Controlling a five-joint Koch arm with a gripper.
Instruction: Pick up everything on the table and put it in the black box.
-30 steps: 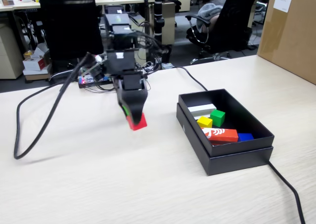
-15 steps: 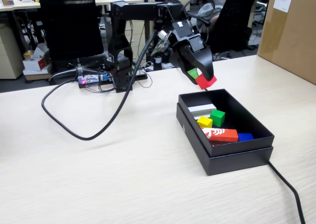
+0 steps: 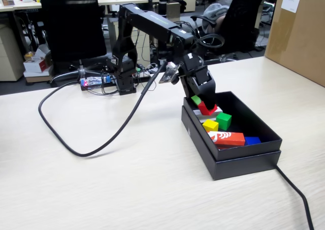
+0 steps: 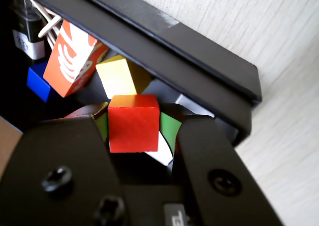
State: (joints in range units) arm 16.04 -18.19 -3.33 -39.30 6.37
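Wrist view: red cube (image 4: 133, 122) clamped between the gripper (image 4: 134, 128) jaws.

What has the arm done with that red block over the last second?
Holding the red cube all along, the gripper lifted it off the table, swung right and lowered it into the black box, jaws not yet released. The yellow cube, green cube and other blocks stayed put.

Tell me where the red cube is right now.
The red cube sits clamped in the claw, inside the black box's far-left corner in the fixed view, above the white bar, beside the yellow cube.
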